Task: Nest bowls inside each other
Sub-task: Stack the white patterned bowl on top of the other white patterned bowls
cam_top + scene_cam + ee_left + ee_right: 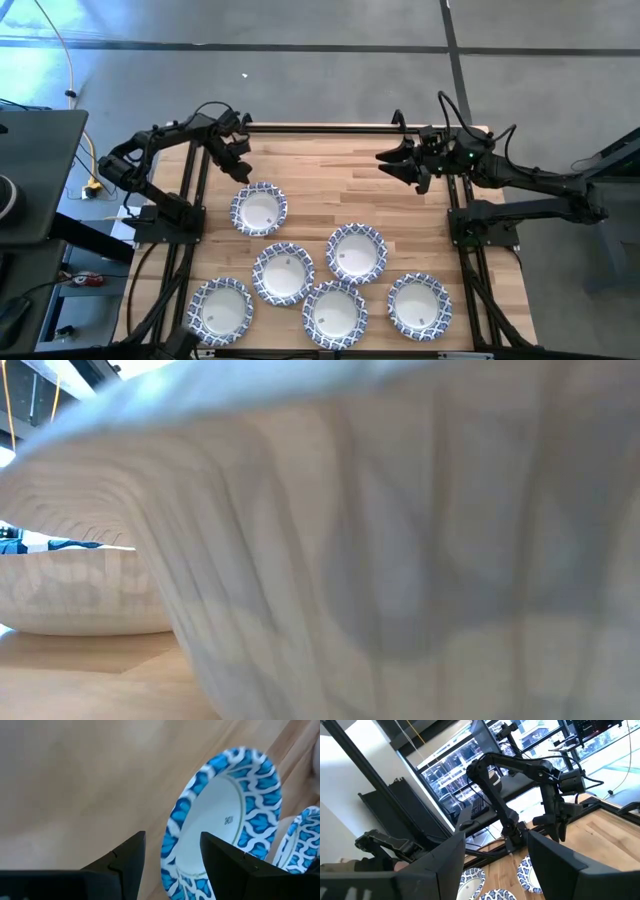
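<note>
Wooden planks make up your desk, set in a dark frame over a grey floor; beyond it, the right wrist view shows glazed walls and shelving. You have six bowls in view from above, most resting on the desk's near half, each white inside with nothing in it. Five cluster close together; one bowl sits apart toward the left. In the low view a bowl's pale outer wall fills the picture. Your left end effector hangs just behind that separate bowl, fingers spread, pinching nothing. Your right end effector waits at the far right, fingers spread, nothing between them.
</note>
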`<state>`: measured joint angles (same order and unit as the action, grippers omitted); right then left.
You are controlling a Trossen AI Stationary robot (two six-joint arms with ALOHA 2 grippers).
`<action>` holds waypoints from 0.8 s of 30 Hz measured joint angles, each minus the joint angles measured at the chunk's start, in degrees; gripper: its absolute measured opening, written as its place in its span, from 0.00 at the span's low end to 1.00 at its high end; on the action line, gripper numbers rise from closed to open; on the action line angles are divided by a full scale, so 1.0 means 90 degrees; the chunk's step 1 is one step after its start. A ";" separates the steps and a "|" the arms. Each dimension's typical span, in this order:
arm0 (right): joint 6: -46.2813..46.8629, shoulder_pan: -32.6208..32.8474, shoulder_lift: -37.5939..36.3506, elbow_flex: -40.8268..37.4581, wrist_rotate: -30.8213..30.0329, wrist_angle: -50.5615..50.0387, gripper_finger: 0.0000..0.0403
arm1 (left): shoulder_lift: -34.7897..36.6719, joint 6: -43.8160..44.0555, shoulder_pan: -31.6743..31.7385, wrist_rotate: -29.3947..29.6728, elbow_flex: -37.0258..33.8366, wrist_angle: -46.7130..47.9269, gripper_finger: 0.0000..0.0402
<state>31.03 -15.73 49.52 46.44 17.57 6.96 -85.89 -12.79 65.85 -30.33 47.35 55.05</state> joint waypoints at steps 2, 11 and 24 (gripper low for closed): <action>0.0000 0.0000 0.0000 0.0000 0.0007 -0.0001 0.51 | 0.0000 0.0021 -0.0034 -0.0002 -0.0142 -0.0033 0.44; -0.0066 0.0000 0.0000 0.0000 0.0041 -0.0005 0.51 | -0.0007 0.0242 -0.0215 -0.0204 -0.0508 -0.0522 0.44; -0.0155 0.0000 0.0002 0.0000 0.0048 -0.0131 0.51 | -0.0007 0.0354 -0.0217 -0.0298 -0.0508 -0.0564 0.39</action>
<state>29.63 -15.73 49.54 46.44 18.00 5.78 -85.95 -9.61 63.90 -33.01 42.78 49.97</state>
